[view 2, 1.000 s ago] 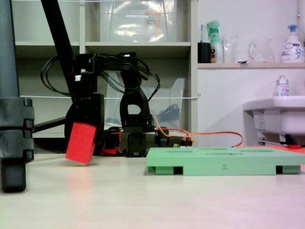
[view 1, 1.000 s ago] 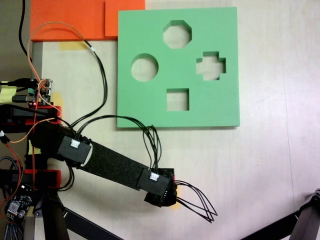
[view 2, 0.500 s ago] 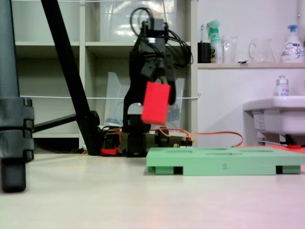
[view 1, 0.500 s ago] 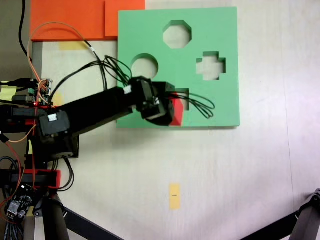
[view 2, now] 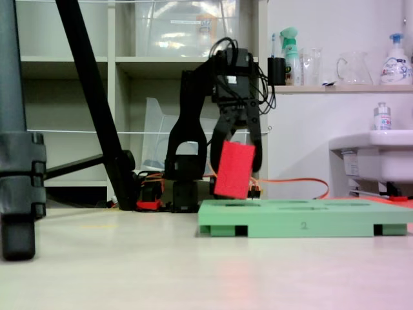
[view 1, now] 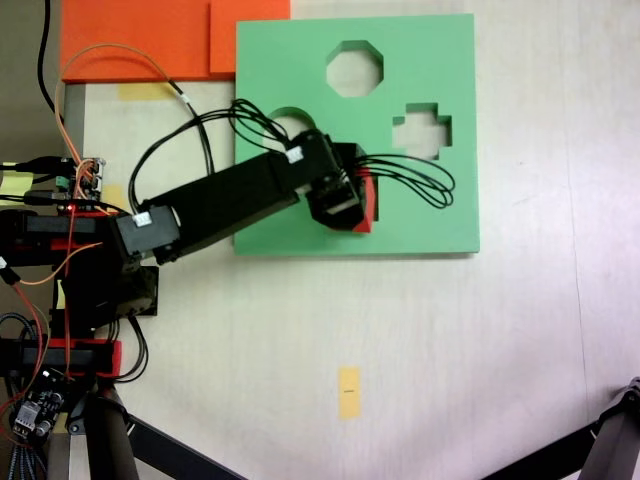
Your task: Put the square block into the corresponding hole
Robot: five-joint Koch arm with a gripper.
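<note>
- Fixed view from above: gripper sits mid-frame over the green board, right where the square hole would be; hole itself is covered by the wrist, so can't point to it.
- Block shows as a red sliver at the gripper's right edge, abt centre of frame.
- Fixed view from table level: block hangs centre frame, tilted, lower corner just above the board top, not yet in any hole.
- Gripper is clamped on the block; fingers run down its two sides, holding the upper part.
- Handling (judgement): looks like foam, so light, soft, a bit squashy, grippy not slippery; not fragile. Hard squeeze could deform it and make it bind in a snug hole. Side-face grip near the top seems right; leaves the lower part free to enter.
- Tilt prob needs levelling before lowering, else a corner may catch the rim.
- Writing: a "2" on the board's front edge, lower right of frame. Bottle labels on the shelf upper right too small to read.
</note>
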